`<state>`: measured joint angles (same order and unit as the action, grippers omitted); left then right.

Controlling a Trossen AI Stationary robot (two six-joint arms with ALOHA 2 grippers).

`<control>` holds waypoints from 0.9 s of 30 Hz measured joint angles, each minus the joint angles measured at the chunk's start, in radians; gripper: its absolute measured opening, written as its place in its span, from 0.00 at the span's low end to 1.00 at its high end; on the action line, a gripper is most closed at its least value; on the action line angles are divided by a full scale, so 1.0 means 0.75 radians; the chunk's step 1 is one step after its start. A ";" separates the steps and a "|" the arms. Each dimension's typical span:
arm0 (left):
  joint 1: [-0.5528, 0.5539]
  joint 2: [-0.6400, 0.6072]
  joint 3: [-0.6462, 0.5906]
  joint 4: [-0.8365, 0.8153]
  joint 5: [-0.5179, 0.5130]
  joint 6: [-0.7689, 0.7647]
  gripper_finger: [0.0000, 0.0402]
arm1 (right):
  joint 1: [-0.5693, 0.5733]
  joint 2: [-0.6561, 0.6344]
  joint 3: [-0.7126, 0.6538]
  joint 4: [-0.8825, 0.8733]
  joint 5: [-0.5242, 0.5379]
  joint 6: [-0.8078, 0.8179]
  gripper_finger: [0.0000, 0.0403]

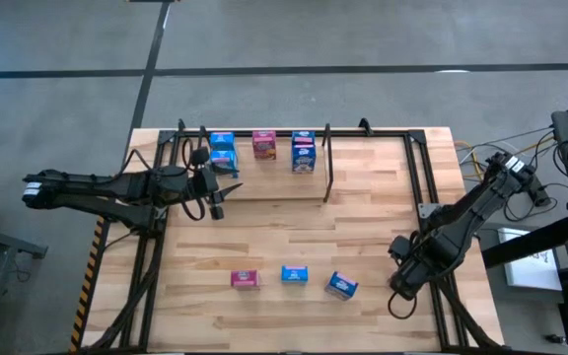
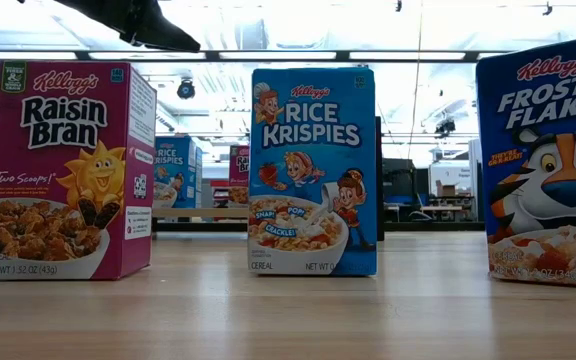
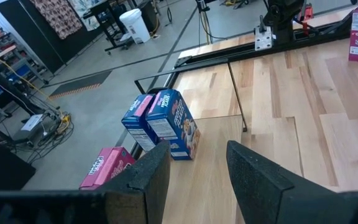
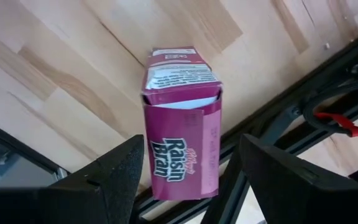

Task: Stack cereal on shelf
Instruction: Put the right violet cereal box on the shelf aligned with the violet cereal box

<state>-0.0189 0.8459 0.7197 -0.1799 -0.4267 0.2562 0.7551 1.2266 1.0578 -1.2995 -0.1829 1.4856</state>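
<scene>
- The right gripper [image 4: 191, 152] hangs low over the table's [image 1: 363, 237] right edge. Its fingers are open above a pink Raisin Bran box [image 4: 180, 124], so it is not yet pinched.
- Judged step: picking this box up. Next, lower and close squarely on its sides, then lift.
- The box stands upright with its top flap ajar, so a hard squeeze may crush it.
- The left gripper [image 3: 197, 155] is spread and empty beside the shelf [image 1: 326, 163], where five boxes [image 1: 263, 145] stand.
- Three more [image 1: 295, 274] wait at the table's front.

a white bin [image 3: 133, 25] stands on grey floor [image 1: 363, 35] beyond the table [image 1: 294, 247].
</scene>
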 joint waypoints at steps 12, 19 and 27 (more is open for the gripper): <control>0.000 0.000 -0.003 -0.001 0.000 -0.001 0.35 | 0.000 0.084 -0.018 0.023 0.011 -0.120 0.63; 0.000 0.001 -0.003 0.001 0.000 -0.005 0.35 | 0.000 0.103 0.002 0.037 0.010 -0.118 0.56; 0.000 0.001 -0.003 0.000 0.001 -0.005 0.35 | 0.000 0.094 0.002 0.036 0.010 -0.109 0.47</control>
<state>-0.0189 0.8463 0.7174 -0.1799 -0.4263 0.2527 0.7551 1.2968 1.0592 -1.2726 -0.1753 1.4039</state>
